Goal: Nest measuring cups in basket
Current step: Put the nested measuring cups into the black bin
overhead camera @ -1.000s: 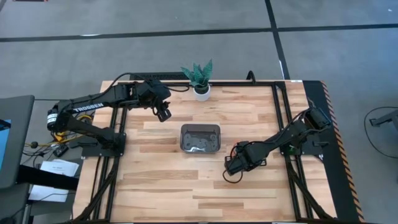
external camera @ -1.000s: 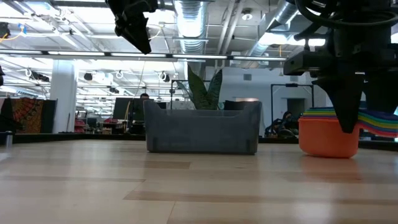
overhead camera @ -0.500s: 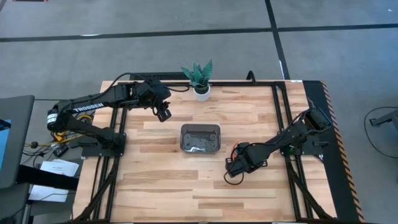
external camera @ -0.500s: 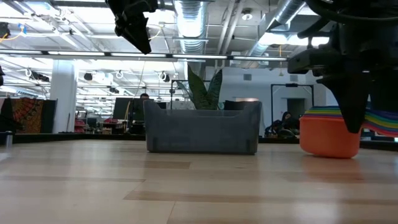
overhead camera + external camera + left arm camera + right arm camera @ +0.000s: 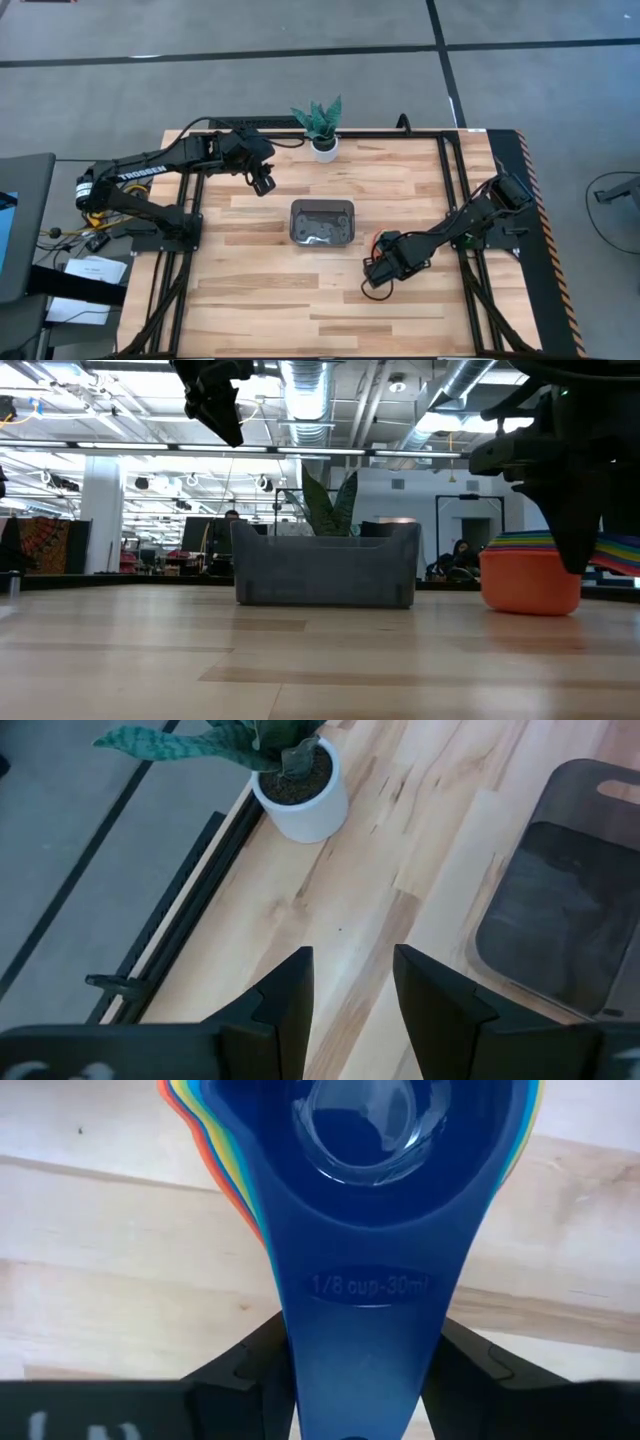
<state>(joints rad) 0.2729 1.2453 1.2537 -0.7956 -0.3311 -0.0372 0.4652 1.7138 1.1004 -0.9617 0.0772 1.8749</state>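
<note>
The measuring cups sit nested in one stack, orange outermost [image 5: 530, 582] and dark blue innermost [image 5: 370, 1140], with their handles fanned toward the table's right [image 5: 622, 552]. My right gripper [image 5: 360, 1380] [image 5: 375, 270] is right of the basket and nearer the table's near edge, shut on those handles. It hides the stack in the high view. The dark grey basket [image 5: 322, 221] [image 5: 326, 565] stands mid-table. My left gripper [image 5: 262, 183] [image 5: 350, 1000] hangs open above the far left of the table, near the plant. My right gripper pinches the stacked handles between its two fingers [image 5: 250, 1370], at the top blue handle marked 1/8 cup [image 5: 365, 1310]. The fingers come from above, pointing down, one on each side edge of the handle. The stack stays upright, its orange base [image 5: 530, 608] at table level.
A white-potted plant [image 5: 320, 125] [image 5: 295, 780] stands at the table's far edge behind the basket. Black frame rails [image 5: 445, 190] run along the table's left and right sides. Bare wood lies in front of the basket toward the near edge.
My right gripper has moved a little to the right, still shut on the handles. The cup stack has hardly moved, staying upright and low over the table.
</note>
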